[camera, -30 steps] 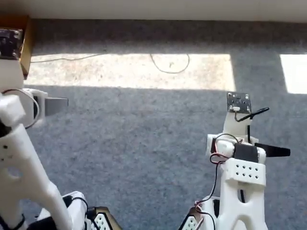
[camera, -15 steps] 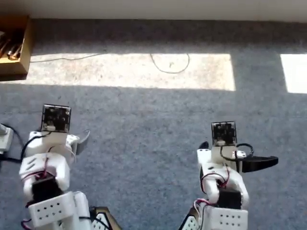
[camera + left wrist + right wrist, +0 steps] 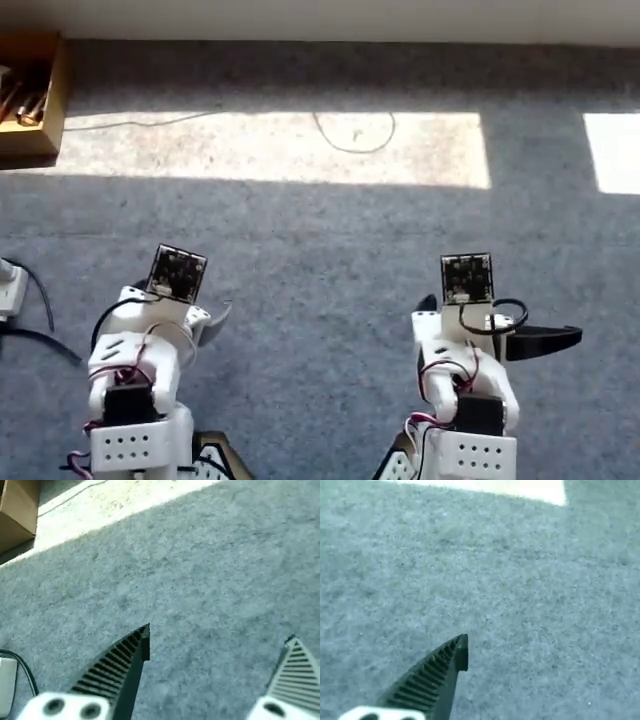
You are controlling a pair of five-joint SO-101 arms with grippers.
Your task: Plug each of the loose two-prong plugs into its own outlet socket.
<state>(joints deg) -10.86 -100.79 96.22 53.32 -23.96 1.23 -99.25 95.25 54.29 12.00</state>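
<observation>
Grey carpet (image 3: 320, 260) lies under left pincer (image 3: 219, 635) and right pincer (image 3: 505, 318), both wide, empty; white corded block (image 3: 8, 292) looks light, rigid: grip its body.

Left arm (image 3: 135, 375) and right arm (image 3: 468, 385) side by side over grey carpet (image 3: 320, 260), wooden box (image 3: 40, 100) beyond.

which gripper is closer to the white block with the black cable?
The left gripper: the white block lies beside its arm, far from the right arm.
</observation>
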